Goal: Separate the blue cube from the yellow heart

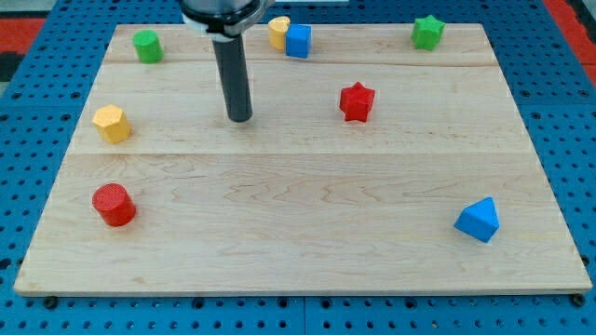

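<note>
While the blue cube (299, 41) and the yellow heart (278, 32) sit touching at the worktop's (307, 242) far edge, a little left of its middle, the step in hand is, by my judgement, to bring my tip (240, 118) up to the pair and drive 1 block off the other. My tip stands well apart from them, nearer the worktop's middle and to the heart's left. No claw is fitted to this arm, only the rod, so nothing is held and no opening can be told.

To do it well, I would come in from the near side at the seam where the 2 blocks meet, then push the cube along the far edge toward the far right corner. A square push on the cube's left face should keep it from spinning and dragging the heart along.

Going left to right: a red cylinder (114, 205) lies near the left edge, a yellow hexagonal block (111, 123) beyond it, a green block (147, 46) at the far left corner. A red star (356, 101) stands right of middle, a green star (427, 32) sits at the far right corner and could end the cube's run, and a blue triangular block (478, 220) lies toward the near right corner. Nothing stands between my tip and the pair.
</note>
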Controlling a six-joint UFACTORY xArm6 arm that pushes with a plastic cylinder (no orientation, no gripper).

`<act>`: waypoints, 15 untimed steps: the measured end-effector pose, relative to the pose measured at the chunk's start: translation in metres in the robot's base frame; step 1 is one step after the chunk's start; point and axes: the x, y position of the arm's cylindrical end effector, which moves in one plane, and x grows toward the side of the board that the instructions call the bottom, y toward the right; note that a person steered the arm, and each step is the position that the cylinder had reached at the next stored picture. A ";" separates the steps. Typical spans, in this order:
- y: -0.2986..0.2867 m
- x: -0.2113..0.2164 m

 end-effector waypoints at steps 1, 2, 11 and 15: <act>0.051 -0.034; 0.076 -0.076; 0.025 -0.085; 0.003 -0.040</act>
